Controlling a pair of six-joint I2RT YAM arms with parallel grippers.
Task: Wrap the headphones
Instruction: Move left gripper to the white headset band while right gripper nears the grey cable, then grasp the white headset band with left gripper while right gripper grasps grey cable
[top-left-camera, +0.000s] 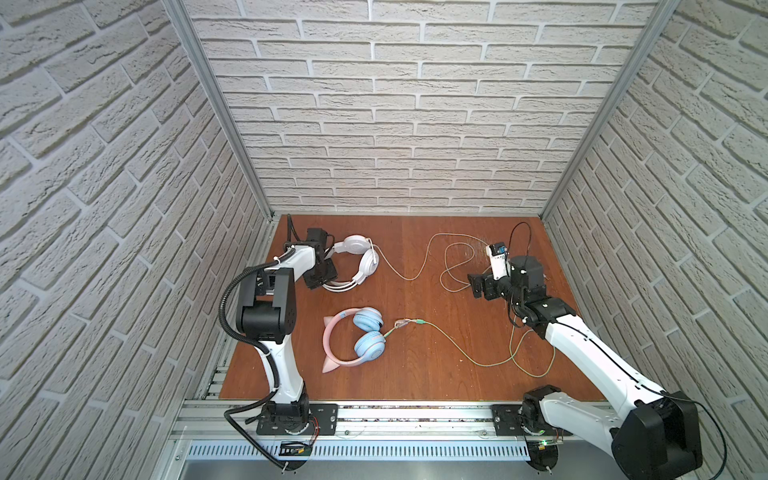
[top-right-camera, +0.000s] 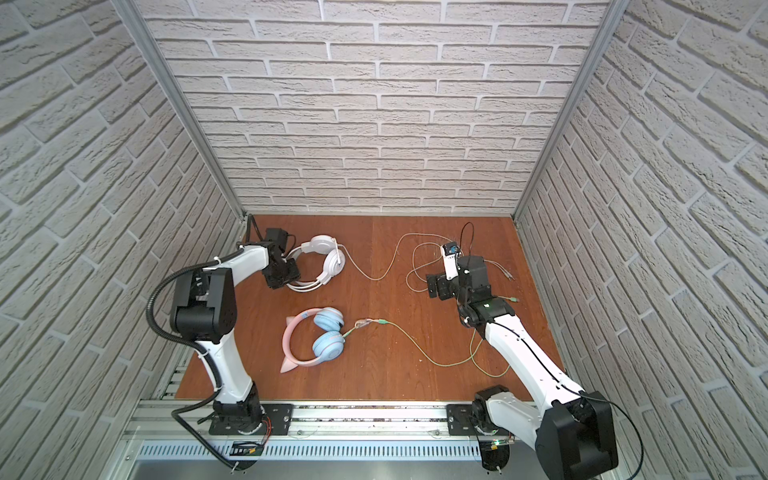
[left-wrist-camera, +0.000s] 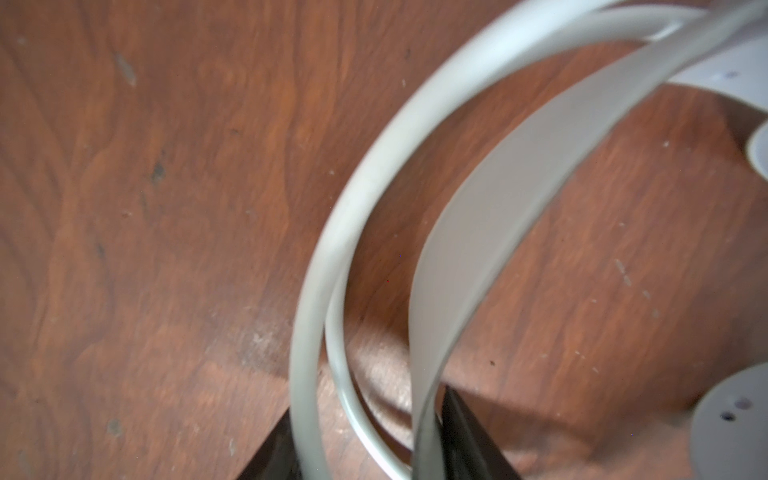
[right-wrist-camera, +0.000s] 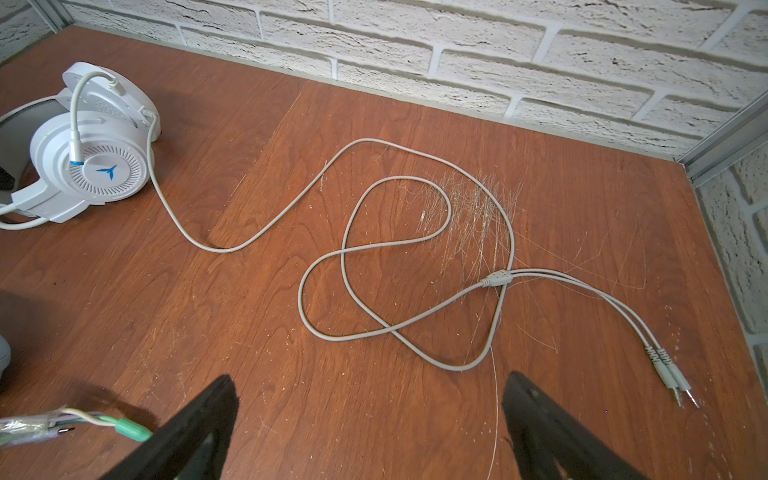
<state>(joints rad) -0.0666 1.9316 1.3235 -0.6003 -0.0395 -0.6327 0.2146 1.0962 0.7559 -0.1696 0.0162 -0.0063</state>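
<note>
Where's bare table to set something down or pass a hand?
Free: front strip of the brown wooden table, between the pink-and-blue cat-ear headphones and the greenish cable; back centre by the wall, between the white over-ear headphones and the pale cable's loops. Crowded: right side, both cables by the open right gripper; left gripper at the white pair.

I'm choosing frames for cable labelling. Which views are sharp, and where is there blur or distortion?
Left wrist view: the white headphones sit so close that the headband looks soft and out of focus. Right wrist view: sharp, with the pale cable crisp and no glare. Both top views: wide-angle perspective splays the brick walls, the cable reads thin, and lighting is even.
</note>
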